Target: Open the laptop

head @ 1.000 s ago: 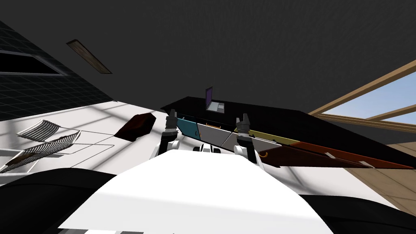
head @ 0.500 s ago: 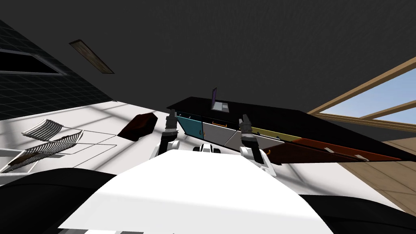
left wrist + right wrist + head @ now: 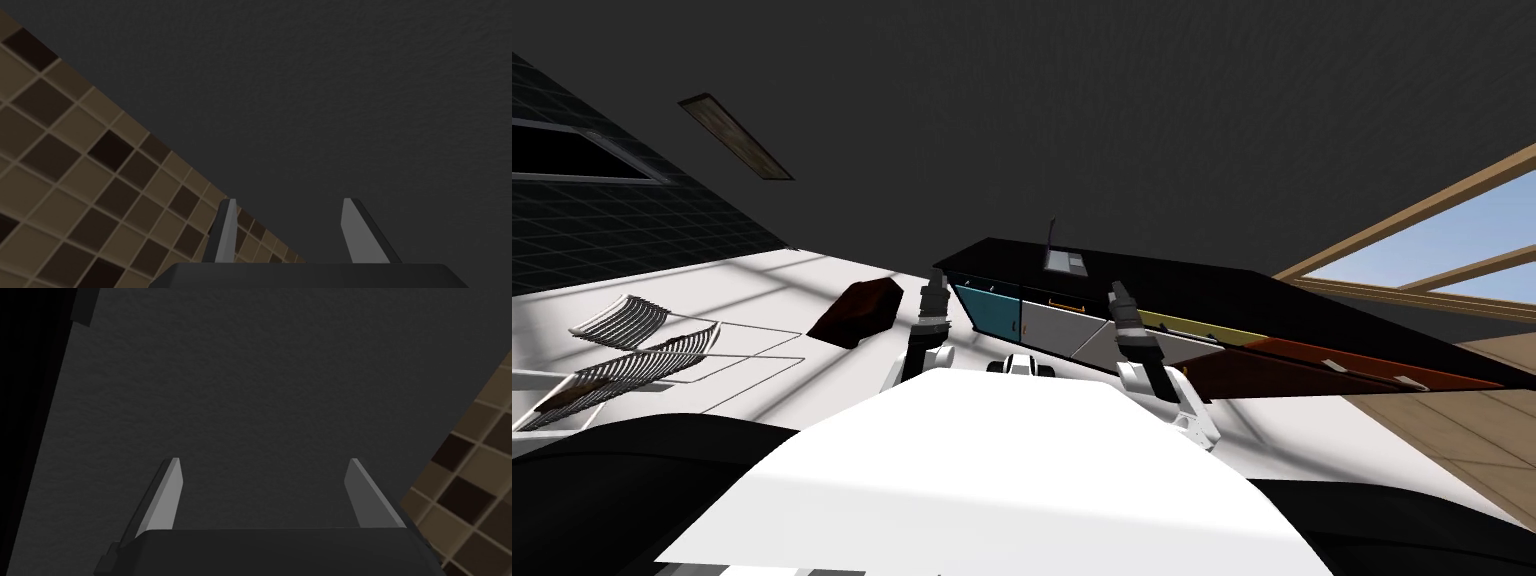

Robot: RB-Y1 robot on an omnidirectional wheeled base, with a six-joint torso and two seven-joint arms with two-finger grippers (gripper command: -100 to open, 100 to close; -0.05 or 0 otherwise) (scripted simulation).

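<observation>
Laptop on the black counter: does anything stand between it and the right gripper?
Nothing visible does. The laptop sits on the black counter, beyond the right gripper and to its left; between them lies bare counter top.

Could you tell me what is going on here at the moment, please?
The robot faces a dark-topped cabinet with a laptop on it, lid standing up from its base. Both arms are raised short of it; the left gripper and right gripper are open and empty.
</observation>
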